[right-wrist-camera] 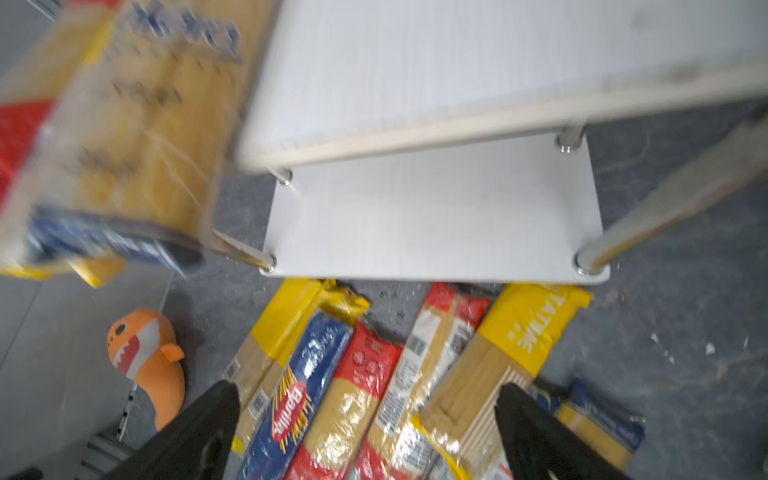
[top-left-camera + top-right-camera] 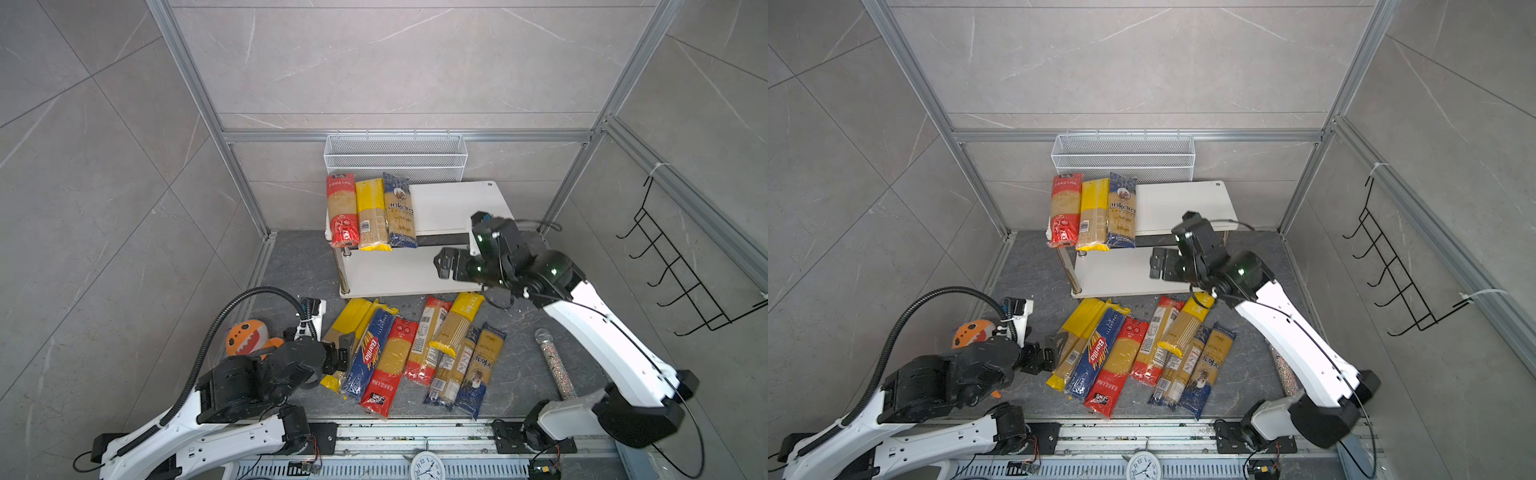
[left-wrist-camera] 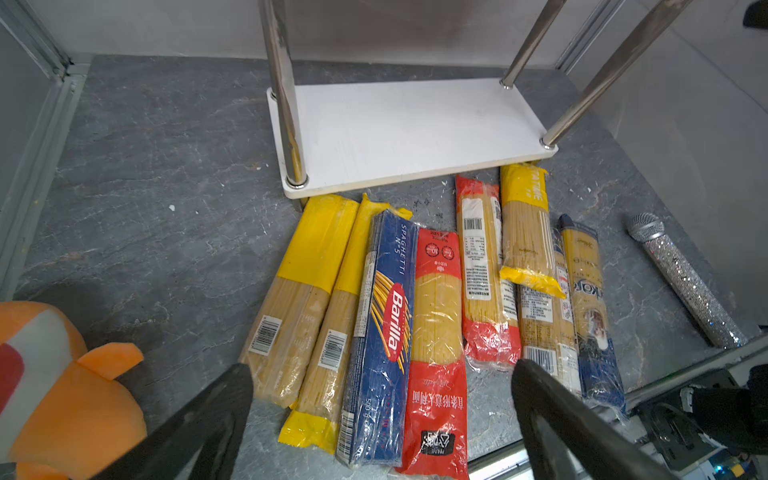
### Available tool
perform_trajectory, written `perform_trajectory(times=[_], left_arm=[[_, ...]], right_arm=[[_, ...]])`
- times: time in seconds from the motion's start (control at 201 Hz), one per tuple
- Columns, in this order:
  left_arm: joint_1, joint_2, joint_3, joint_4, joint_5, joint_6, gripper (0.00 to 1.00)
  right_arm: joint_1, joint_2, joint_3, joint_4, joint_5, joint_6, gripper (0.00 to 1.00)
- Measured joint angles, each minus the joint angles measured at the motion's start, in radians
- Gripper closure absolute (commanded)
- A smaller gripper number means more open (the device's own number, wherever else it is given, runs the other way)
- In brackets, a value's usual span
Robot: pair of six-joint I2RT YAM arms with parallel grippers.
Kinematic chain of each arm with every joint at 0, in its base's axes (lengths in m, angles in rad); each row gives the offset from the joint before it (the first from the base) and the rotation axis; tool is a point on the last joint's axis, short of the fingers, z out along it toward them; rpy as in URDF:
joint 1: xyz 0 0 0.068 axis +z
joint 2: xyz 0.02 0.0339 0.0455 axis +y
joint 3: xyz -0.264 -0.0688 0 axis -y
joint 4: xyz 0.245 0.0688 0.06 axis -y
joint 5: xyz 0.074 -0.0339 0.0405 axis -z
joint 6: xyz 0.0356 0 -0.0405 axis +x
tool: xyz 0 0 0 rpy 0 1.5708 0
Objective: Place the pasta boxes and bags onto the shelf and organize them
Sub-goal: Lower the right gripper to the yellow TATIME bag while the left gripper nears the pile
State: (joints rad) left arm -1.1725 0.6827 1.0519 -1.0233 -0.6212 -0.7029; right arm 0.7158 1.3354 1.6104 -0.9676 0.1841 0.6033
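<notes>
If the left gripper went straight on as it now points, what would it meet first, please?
Probably the blue Barilla packet, centred ahead of the open left gripper; depth is unclear.

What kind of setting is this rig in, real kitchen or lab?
Most likely a lab test cell dressed as a pantry corner: tile-print panels held in an aluminium frame, a white shelf with spaghetti packets, and odd props like a plush toy and glitter microphone.
</notes>
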Motion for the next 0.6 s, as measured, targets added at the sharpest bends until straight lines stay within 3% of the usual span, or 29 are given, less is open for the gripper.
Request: perform_trajectory(times=[0.154,0.279,0.597], left_arm=[[0.000,0.068,-0.035,0.058,0.034,0.000,0.00],[0.000,0.131,-0.063,0.123,0.069,0.001,0.00],[0.000,0.288,-0.132,0.370,0.237,0.063,0.00]], right_arm=[[0.045,-0.177,-0.369,0.017,0.015,0.090,0.00],[0.045,-0.223,-0.570,0.043,0.020,0.155,0.00],[0.044,-0.016,-0.642,0.183,0.034,0.190,0.00]])
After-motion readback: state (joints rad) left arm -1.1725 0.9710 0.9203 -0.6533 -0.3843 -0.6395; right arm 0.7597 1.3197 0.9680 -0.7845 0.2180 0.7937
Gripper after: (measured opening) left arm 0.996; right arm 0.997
